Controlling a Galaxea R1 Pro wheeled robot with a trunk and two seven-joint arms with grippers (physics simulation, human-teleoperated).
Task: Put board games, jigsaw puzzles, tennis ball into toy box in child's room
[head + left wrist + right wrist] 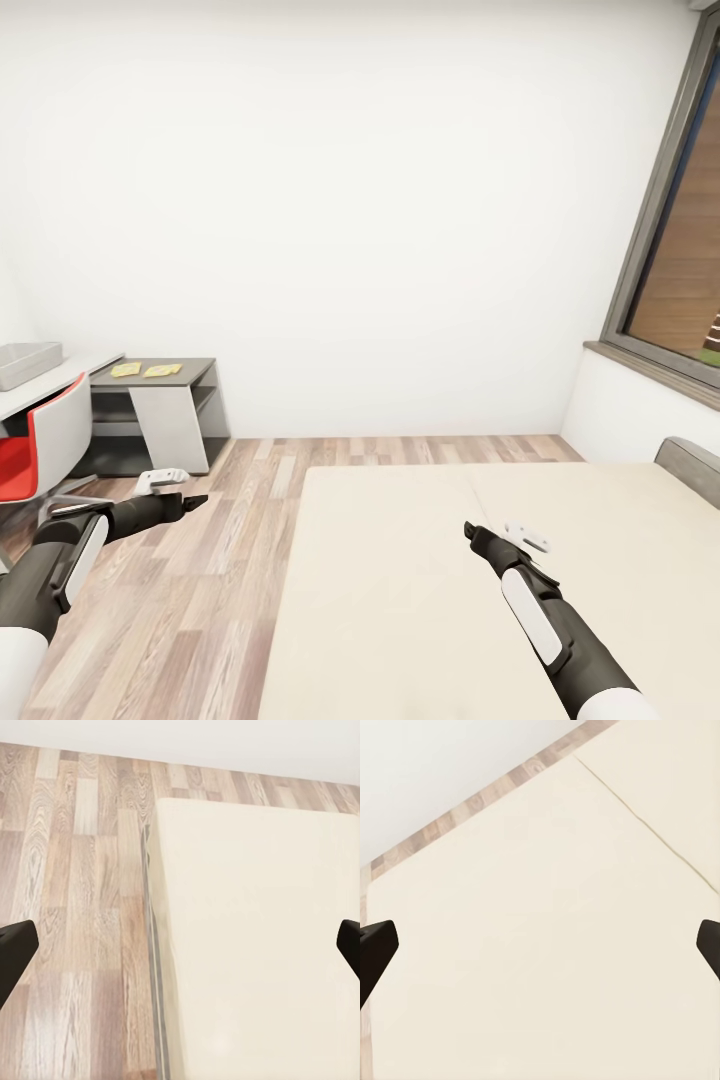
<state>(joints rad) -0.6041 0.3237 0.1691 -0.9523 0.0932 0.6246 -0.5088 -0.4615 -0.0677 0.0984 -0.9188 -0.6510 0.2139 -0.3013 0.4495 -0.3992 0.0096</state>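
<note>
The light grey toy box [28, 362] sits on a white table [70, 378] at the far left. Beside it, two small yellowish jigsaw puzzles [127, 369] [162, 370] lie flat on a dark grey side table [200, 366]. The bed [400, 600] with its bare beige mattress fills the lower right. My left gripper [193, 500] [180, 952] hangs open over the wood floor by the bed's edge. My right gripper [470, 530] [540, 945] is open above the mattress, holding nothing. The board games and the tennis ball are out of view.
A red and white chair [45, 440] stands in front of the white table, close to my left arm. A grey-framed window [670, 250] and the grey headboard [690, 462] are at the right. Wood floor [230, 560] runs between bed and tables.
</note>
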